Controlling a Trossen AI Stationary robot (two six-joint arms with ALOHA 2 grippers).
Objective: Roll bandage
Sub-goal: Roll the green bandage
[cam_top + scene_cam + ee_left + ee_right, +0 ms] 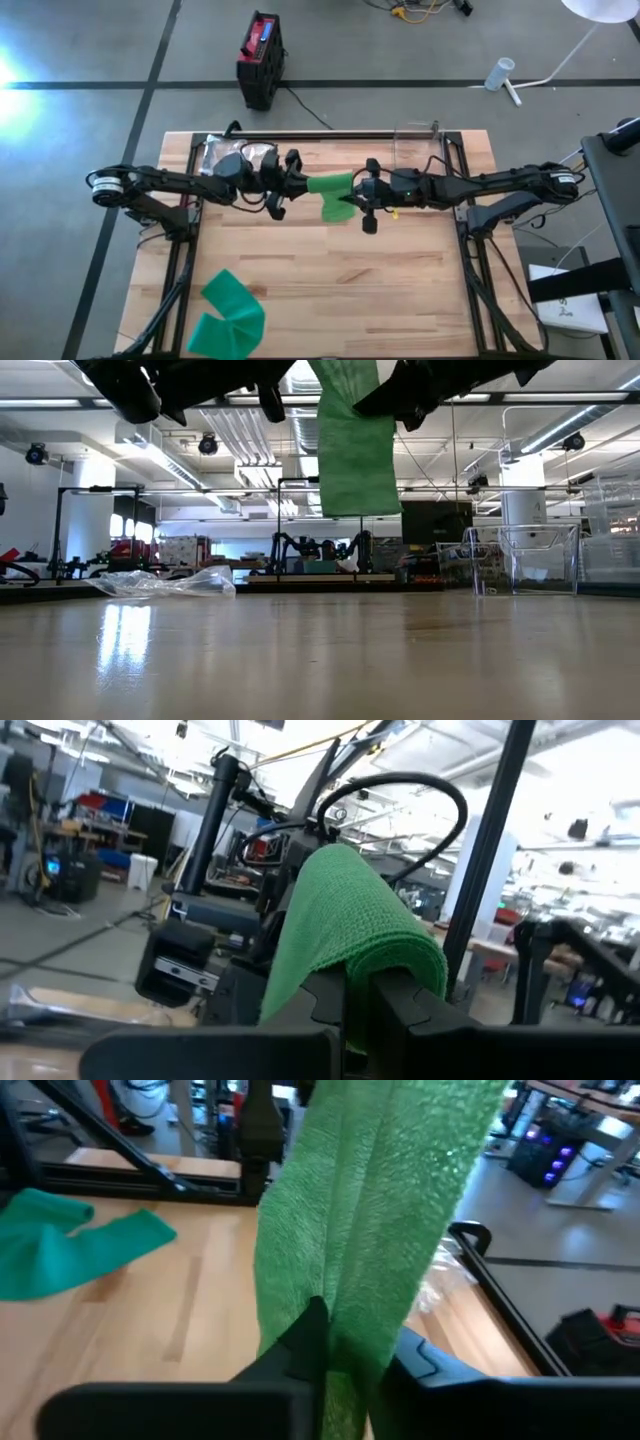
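Looking down in the high view, the green bandage (pixel 332 190) is seen held above the table (pixel 330 290) between the left gripper (pixel 296 185) and right gripper (pixel 362 197); a spare bandage (pixel 228 315) lies well apart at the near edge. In the low view, the strip hangs limp, so it is judged soft, light and best gripped at its edges; a plastic wrapper (pixel 165 582) and clear container (pixel 525 558) stand behind. In the wrist views, both claws are seen pinching the cloth.
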